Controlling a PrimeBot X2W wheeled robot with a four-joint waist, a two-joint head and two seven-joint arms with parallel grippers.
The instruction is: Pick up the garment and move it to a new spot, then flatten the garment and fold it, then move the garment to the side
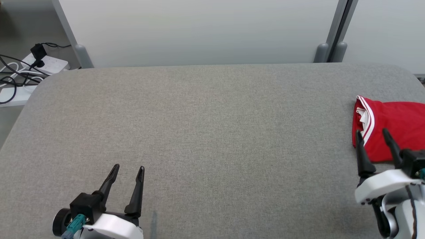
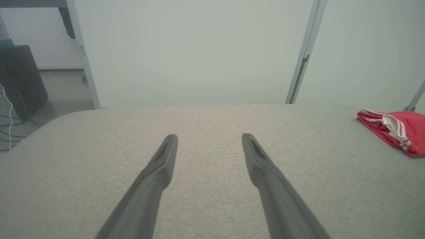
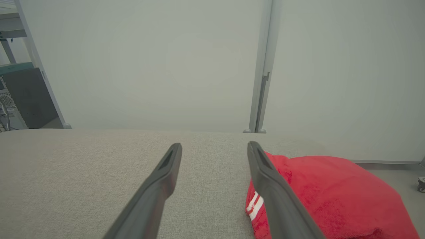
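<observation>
A grey fabric table lies beneath the left gripper. Far ahead and to its left sits a white power strip with black cables.

Grey fabric-covered table, folded red garment at its right edge

I had bare grey tabletop across the middle and left, with wide room to pass. The red garment took up the right edge. The white partition closed off the far side, and cables lay beyond the far left corner.
</observation>
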